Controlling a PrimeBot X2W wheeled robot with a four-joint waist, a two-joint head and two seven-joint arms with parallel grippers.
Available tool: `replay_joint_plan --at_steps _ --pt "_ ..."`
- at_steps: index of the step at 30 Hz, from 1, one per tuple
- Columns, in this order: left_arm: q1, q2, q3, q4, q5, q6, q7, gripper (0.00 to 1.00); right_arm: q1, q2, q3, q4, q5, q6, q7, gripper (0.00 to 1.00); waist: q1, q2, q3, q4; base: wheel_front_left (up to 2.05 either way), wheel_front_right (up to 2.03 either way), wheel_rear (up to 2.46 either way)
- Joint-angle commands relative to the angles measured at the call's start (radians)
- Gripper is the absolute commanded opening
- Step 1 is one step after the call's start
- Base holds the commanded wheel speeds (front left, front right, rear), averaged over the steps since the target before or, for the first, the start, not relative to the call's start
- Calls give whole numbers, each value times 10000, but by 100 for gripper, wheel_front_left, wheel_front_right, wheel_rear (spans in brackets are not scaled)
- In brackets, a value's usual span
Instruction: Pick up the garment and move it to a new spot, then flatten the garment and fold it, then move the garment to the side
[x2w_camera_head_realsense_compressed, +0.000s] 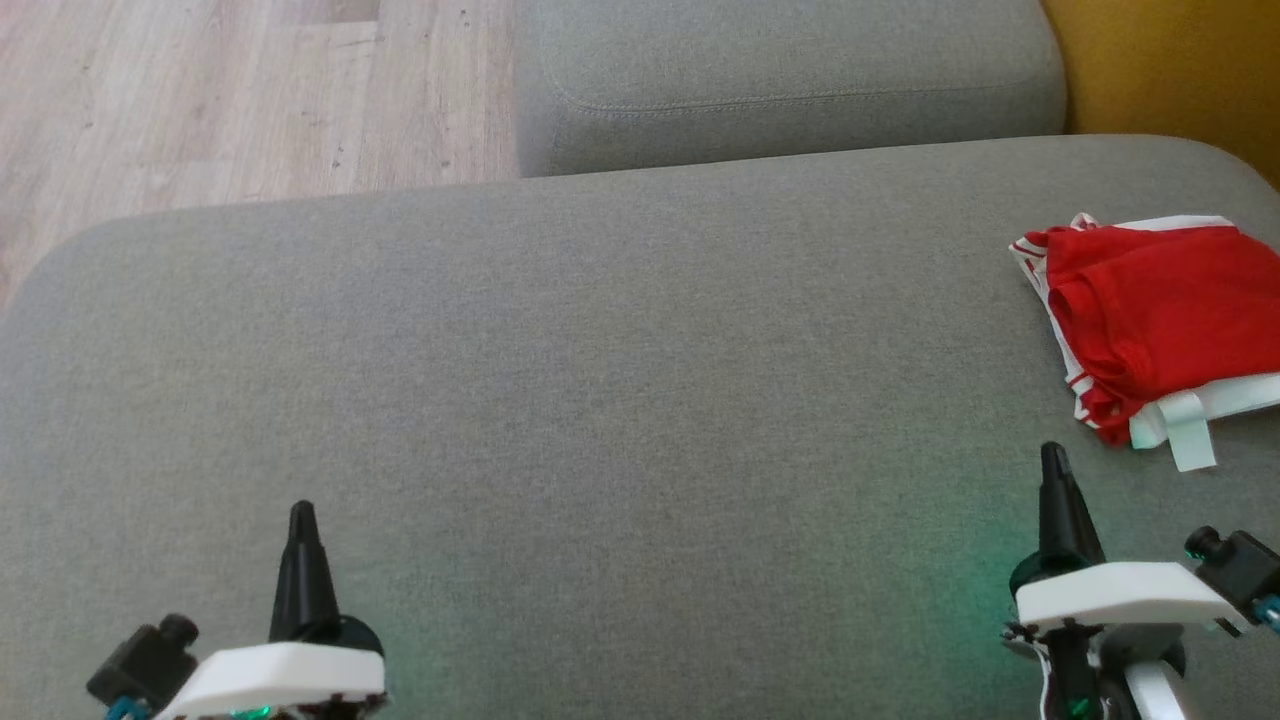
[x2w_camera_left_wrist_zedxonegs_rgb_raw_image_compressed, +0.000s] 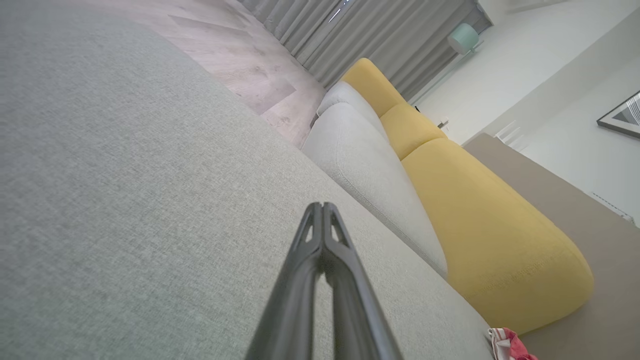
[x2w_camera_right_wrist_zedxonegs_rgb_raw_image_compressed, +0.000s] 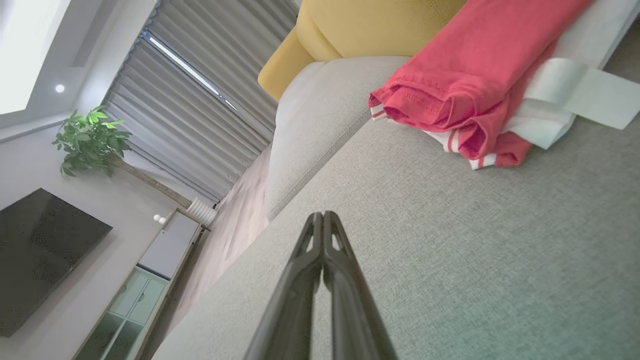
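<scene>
Just ahead of the fingertips of our right gripper (x2w_camera_head_realsense_compressed: 1053, 458), and a little to their outer side, the folded red garment (x2w_camera_head_realsense_compressed: 1165, 310) with white striped trim lies on the grey cushion (x2w_camera_head_realsense_compressed: 600, 350). A white band pokes out of its near edge towards those fingers without touching them. We have both pairs of fingers pressed together on nothing, and our left gripper (x2w_camera_head_realsense_compressed: 302, 515) points across bare cushion, with the garment well apart, far to the right of its fingers.
</scene>
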Motion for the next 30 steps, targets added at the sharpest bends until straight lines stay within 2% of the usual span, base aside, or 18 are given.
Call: replay_joint_plan --at_steps 1,30 --pt "-595 122 266 -272 -242 -43 61 0 -548 -126 11 -367 256 -2 77 0 0 -1 0 0 0 0 0" --pt "-937 148 809 -41 -3131 -92 896 0 -628 -145 -452 -596 3199 -4 896 0 -1 -1 12 8 0 0 0"
